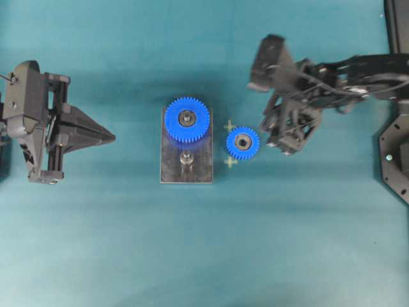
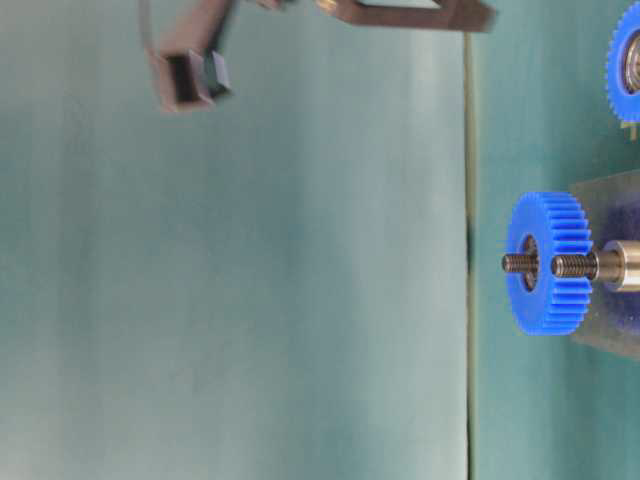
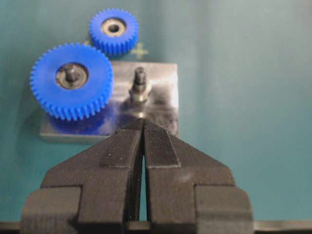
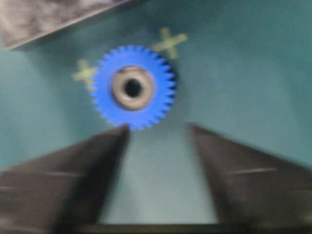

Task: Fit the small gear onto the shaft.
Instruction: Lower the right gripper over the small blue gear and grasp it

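The small gear (image 1: 243, 143) lies flat on the teal mat just right of the grey plate (image 1: 201, 171). It also shows in the left wrist view (image 3: 113, 30) and, blurred, in the right wrist view (image 4: 133, 87). The shaft (image 1: 186, 158) stands bare on the plate, near its front half (image 3: 139, 84). My right gripper (image 1: 273, 135) is open and empty, its fingertips just short of the small gear (image 4: 158, 127). My left gripper (image 1: 112, 136) is shut and empty, well left of the plate, pointing at it (image 3: 143, 122).
The larger blue gear (image 1: 187, 119) sits on the plate's other peg, close beside the shaft (image 3: 72, 80). Two yellow cross marks (image 1: 230, 126) (image 1: 231, 162) flank the small gear. A black fixture (image 1: 396, 153) stands at the right edge.
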You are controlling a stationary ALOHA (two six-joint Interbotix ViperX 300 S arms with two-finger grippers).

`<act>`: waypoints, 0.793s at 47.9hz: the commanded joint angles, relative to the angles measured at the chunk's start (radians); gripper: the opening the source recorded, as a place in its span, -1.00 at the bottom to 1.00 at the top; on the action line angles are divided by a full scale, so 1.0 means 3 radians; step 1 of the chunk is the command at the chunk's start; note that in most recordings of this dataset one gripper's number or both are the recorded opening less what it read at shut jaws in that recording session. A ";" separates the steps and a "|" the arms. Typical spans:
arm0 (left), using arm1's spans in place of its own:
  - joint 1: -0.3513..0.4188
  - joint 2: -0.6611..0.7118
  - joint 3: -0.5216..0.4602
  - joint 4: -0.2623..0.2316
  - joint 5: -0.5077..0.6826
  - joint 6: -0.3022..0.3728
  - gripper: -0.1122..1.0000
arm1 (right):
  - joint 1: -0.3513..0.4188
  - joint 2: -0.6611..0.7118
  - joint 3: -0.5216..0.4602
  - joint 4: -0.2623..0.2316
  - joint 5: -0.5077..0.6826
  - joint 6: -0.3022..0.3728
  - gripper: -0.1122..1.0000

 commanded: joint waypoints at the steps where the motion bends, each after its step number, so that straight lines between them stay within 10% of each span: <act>1: -0.0010 -0.0010 -0.0072 0.0005 -0.0020 -0.0005 -0.80 | -0.0005 0.0133 -0.0123 -0.0056 -0.0046 0.0020 0.66; 38: -0.0010 -0.0010 -0.0061 0.0010 -0.0020 -0.0015 -0.80 | -0.0005 0.0987 -0.0440 -0.0112 0.0041 0.0010 0.80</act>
